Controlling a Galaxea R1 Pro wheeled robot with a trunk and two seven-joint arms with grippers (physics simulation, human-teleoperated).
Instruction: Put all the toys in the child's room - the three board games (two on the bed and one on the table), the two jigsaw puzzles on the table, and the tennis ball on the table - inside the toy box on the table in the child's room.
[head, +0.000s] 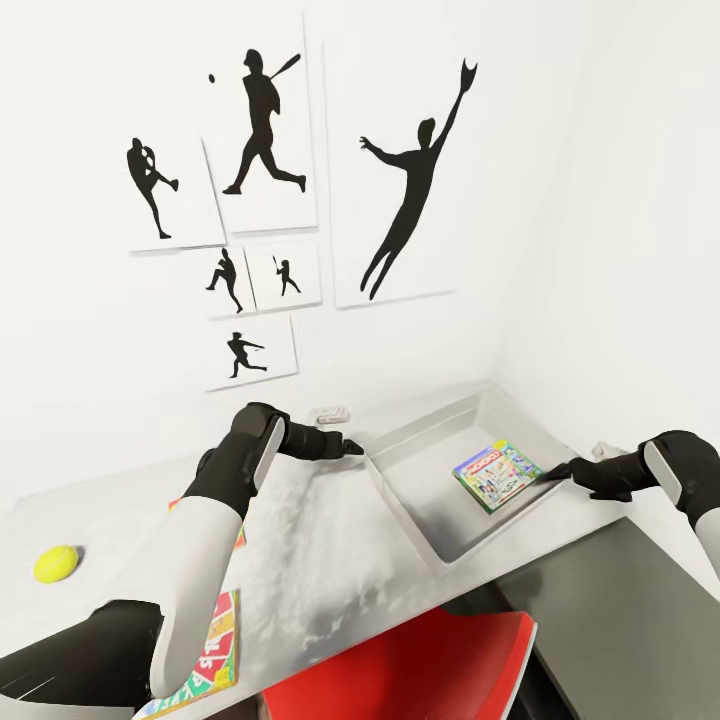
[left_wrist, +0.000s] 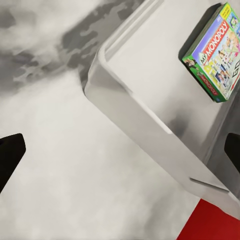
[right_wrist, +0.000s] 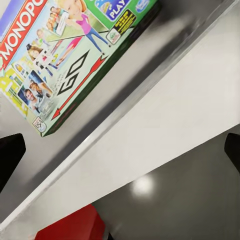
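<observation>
The long pale grey desk top (head: 330, 560) carries a shallow light grey plastic bin (head: 400, 505) at its corner. A small yellow-green ball (head: 56, 563) and a colourful flat printed box (head: 205, 655) lie directly on it, well apart from the bin.

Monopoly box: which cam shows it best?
Right wrist view: the Monopoly box is close, its lid print readable, though cropped at the frame edge. Left wrist view shows it smaller, lying in the toy box. Head view shows it whole but tiny.
</observation>
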